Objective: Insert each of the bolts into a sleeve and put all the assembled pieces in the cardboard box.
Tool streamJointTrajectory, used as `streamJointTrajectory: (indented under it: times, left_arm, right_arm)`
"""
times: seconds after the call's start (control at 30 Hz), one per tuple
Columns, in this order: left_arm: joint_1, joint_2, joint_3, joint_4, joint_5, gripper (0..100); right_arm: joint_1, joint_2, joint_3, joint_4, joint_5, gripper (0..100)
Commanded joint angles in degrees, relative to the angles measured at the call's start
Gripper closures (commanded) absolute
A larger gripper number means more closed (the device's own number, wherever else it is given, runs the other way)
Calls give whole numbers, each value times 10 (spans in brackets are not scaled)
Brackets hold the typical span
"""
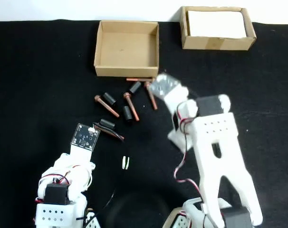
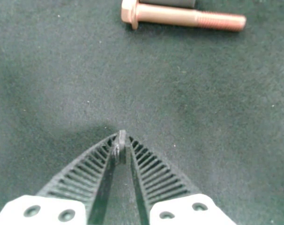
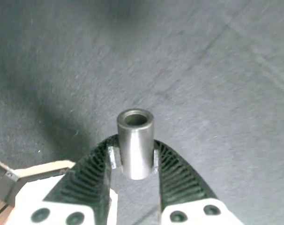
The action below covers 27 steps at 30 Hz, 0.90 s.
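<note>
My right gripper is shut on a dark metal sleeve that stands upright between its fingers, above the black mat. In the high view the right arm's wrist hangs just below the open cardboard box. My left gripper is shut with nothing in it, low over the mat. A copper bolt lies a short way ahead of its tips, with a dark sleeve just beyond. Several more bolts and sleeves lie scattered between the two arms.
A second cardboard box holding something white sits at the back right. A small white object lies on the mat near the front. One bolt lies right against the open box's front wall.
</note>
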Motion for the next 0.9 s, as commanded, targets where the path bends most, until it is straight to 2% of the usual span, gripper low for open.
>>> streamJointTrajectory:
  times: [0.0,0.1,0.2,0.4,0.57,0.67,0.77,0.87]
  left_arm:
    - [-15,-6,3,1,-3,991]
    - [-34,-6,-13,-56,-4,990]
    - [-48,0,-39,-111,-63,982]
    - [-114,25,-159,-137,7,981]
    - [-114,211,-347,-132,59,973]
    - [-109,405,-525,-74,118,933]
    - [-63,618,-727,61,188,899]
    - [-12,820,-891,169,297,896]
  right_arm:
    - [19,-28,39,-25,-4,991]
    - [44,-28,50,-32,-4,991]
    - [69,-29,50,-29,-3,991]
    - [83,-26,50,-31,-1,991]
    - [83,-24,50,-34,-3,991]
    - [83,-25,50,-31,-3,991]
    - [83,-29,50,-31,-4,991]
    - [85,-29,50,-31,-4,991]
